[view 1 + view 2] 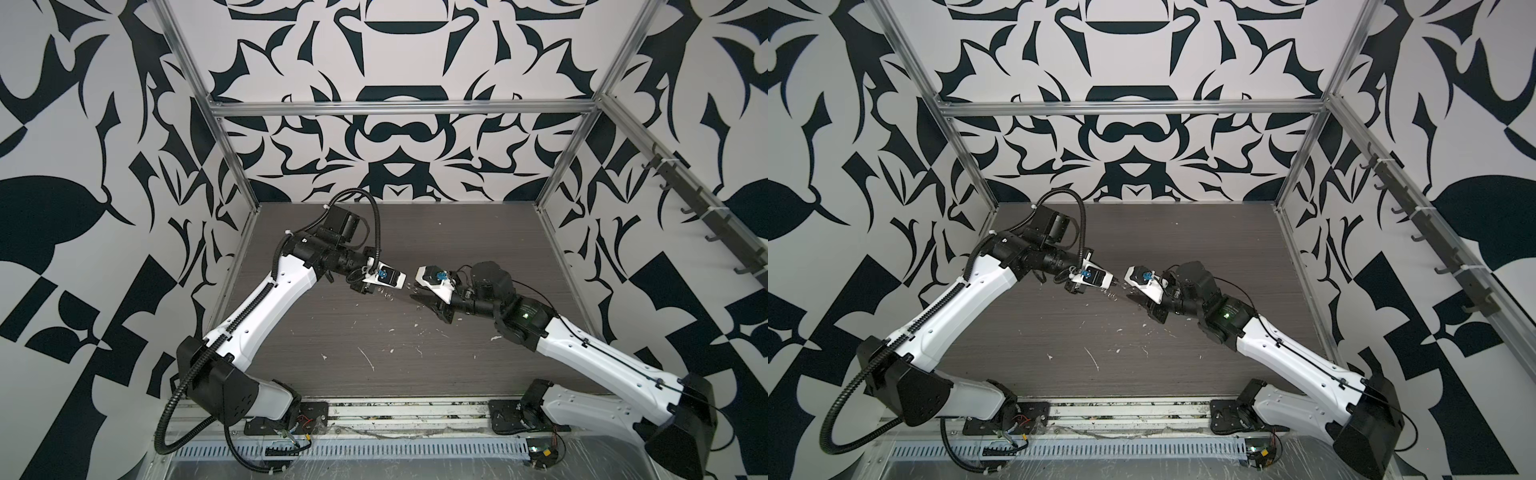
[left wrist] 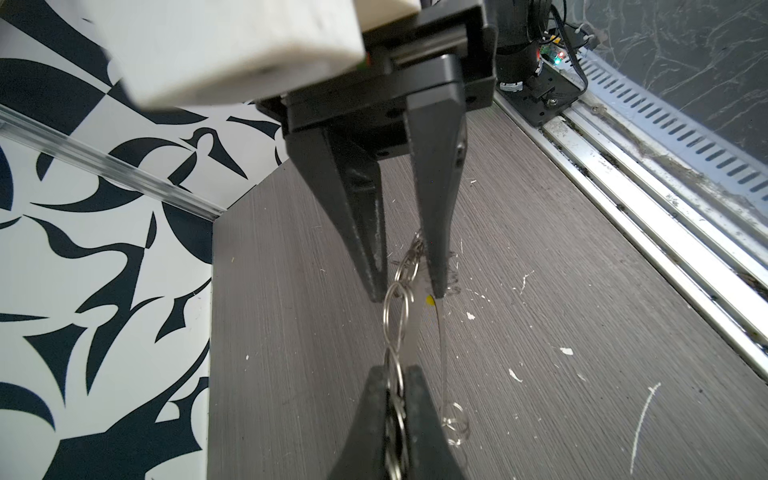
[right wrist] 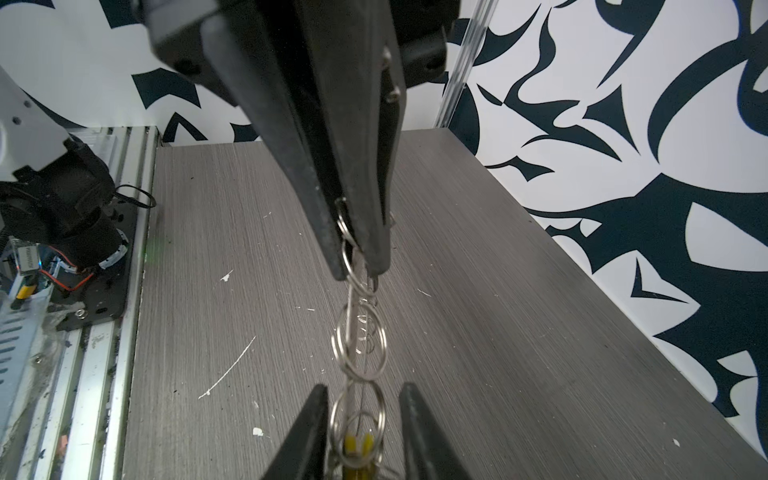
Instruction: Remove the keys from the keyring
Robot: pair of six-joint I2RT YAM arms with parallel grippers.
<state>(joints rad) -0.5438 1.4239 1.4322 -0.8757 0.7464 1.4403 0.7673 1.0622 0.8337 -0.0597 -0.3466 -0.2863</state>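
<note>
Mid-table in both top views, the left gripper (image 1: 404, 284) and right gripper (image 1: 415, 286) meet tip to tip, a thin silver wire keyring (image 1: 389, 296) fringed with small rings strung between them. Left wrist view: left jaws clamp the keyring's rings. Right wrist view: right jaws stand apart, straddling the small yellow oblong plastic key tag (image 3: 356, 446). Step in hand: seizing the key tag. The next move likely calls for a square closure, then a pull off the keyring.

Left arm (image 1: 266, 307), right arm (image 1: 590, 353): glossy white shells, matte black joint housings. Black corrugated conduit (image 1: 232, 328) along left arm. Thin black cable (image 1: 636, 369) and green light (image 1: 527, 315) on right arm. Left claw (image 2: 395, 376), right claw (image 3: 361, 399): white body, blue knob (image 1: 381, 273), tapered black fingers (image 3: 309, 432), silver screws (image 3: 395, 93).
</note>
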